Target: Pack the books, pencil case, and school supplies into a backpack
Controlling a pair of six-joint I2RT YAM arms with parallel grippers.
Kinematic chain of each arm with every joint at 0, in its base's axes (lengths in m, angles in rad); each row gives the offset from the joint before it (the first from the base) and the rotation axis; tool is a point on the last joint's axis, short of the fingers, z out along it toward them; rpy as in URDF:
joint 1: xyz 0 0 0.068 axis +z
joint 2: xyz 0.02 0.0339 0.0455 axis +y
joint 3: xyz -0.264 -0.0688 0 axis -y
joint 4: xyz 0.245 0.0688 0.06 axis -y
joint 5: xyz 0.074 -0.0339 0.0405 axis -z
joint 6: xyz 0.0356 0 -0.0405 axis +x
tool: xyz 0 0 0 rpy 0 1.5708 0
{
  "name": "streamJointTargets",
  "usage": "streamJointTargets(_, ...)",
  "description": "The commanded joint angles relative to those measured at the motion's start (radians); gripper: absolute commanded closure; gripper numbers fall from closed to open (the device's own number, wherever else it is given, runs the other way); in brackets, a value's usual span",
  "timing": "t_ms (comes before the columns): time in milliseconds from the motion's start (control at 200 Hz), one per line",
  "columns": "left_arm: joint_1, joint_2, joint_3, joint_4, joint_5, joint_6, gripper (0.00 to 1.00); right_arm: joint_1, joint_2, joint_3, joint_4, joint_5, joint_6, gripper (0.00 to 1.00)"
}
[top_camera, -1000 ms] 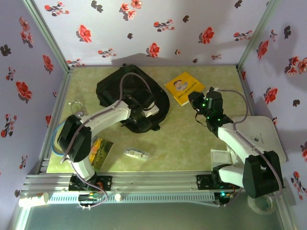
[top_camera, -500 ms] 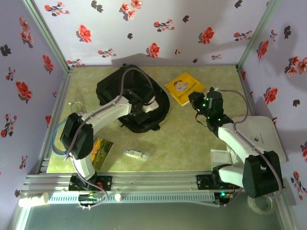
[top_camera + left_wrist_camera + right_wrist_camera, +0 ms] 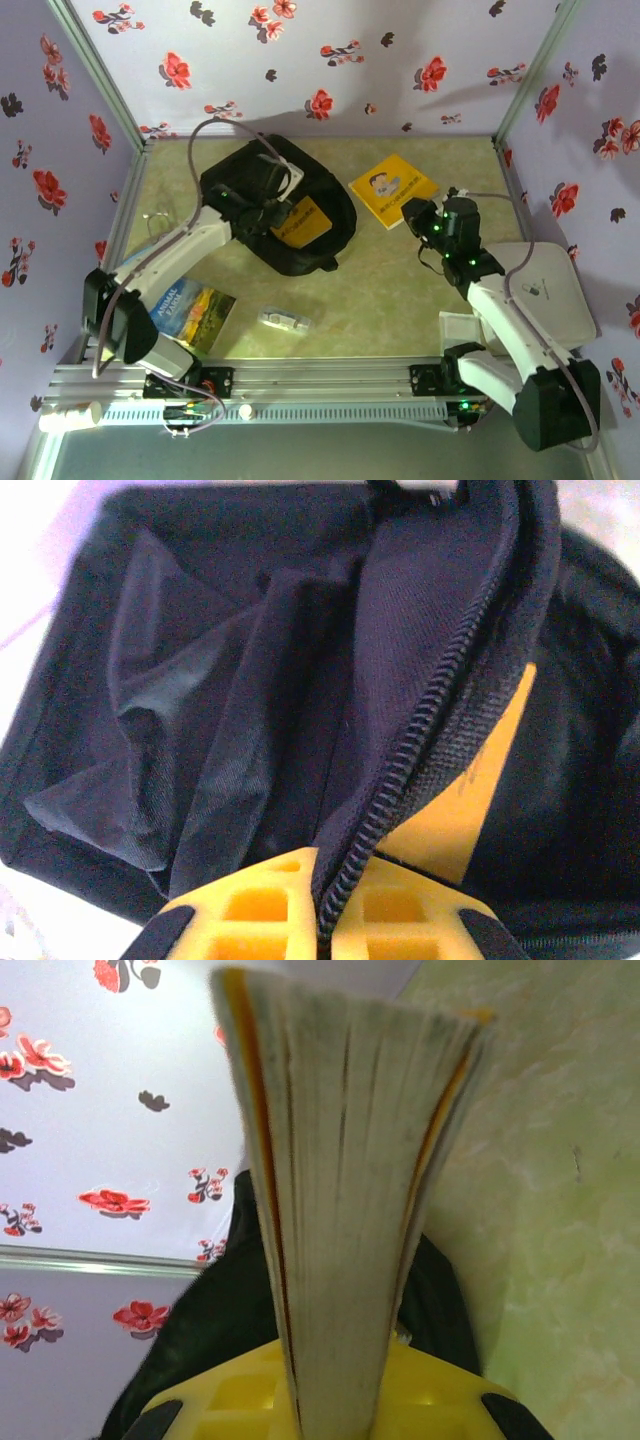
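A: Finish of backpack (image 3: 200, 710)?
B: Black woven cloth, matt, creased. Its zip (image 3: 398, 778): coarse dull teeth.
A: And the book (image 3: 340, 1210)?
B: Paper; page edges rough, greyish; thin yellow cover.
A: The table (image 3: 560, 1210)?
B: Smooth, faint sheen, green marbled print. The pencil case (image 3: 283, 320): translucent plastic.

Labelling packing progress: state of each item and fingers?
backpack: unzipped, open
left fingers: shut on backpack zip edge
first yellow book: inside backpack
second yellow book: gripped by one edge
right fingers: shut on second yellow book
blue book: flat on table
pencil case: lying on table
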Motion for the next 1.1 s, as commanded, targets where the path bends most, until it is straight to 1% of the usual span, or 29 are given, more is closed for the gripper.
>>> streamJointTargets(0,-0.006,-0.055,-0.055,0.303,-0.054,-0.075,0.93,-0.006,-0.076,0.030,-0.067,-0.065,0.041,1.00)
streamJointTargets(85,-0.011,-0.053,-0.059,0.366,-0.051,-0.072,0.93,-0.001,-0.098,0.026,-0.109,-0.111,0.075,1.00)
streamJointTargets(200,-0.014,-0.044,-0.061,0.398,-0.047,-0.054,0.93,0.027,-0.069,0.024,-0.103,-0.184,0.131,1.00)
streamJointTargets(315,-0.014,-0.040,-0.065,0.400,-0.047,-0.059,0.93,0.111,-0.022,0.033,-0.082,-0.147,0.143,1.00)
streamJointTargets(420,-0.017,-0.041,-0.066,0.395,-0.033,-0.062,0.93,0.165,0.043,0.039,0.001,-0.133,0.156,1.00)
streamJointTargets(590,-0.020,-0.053,-0.084,0.401,-0.014,-0.061,0.93,0.236,0.204,0.071,0.107,-0.105,0.154,1.00)
streamJointTargets(680,-0.021,-0.056,-0.091,0.402,0.000,-0.070,0.93,0.267,0.300,0.108,0.147,-0.066,0.150,1.00)
streamJointTargets(850,-0.027,-0.054,-0.095,0.401,0.020,-0.091,0.93,0.321,0.519,0.227,0.213,-0.017,0.153,0.99)
streamJointTargets(935,-0.025,-0.053,-0.086,0.387,0.012,-0.103,0.93,0.337,0.633,0.294,0.237,-0.018,0.177,0.98)
streamJointTargets(1050,-0.025,-0.053,-0.078,0.379,0.001,-0.102,0.93,0.349,0.735,0.348,0.285,-0.020,0.216,0.97)
streamJointTargets(1065,-0.025,-0.053,-0.077,0.379,-0.001,-0.130,0.93,0.349,0.745,0.354,0.286,-0.020,0.219,0.97)
streamJointTargets(1095,-0.024,-0.053,-0.075,0.376,-0.004,-0.137,0.93,0.349,0.765,0.365,0.293,-0.020,0.223,0.96)
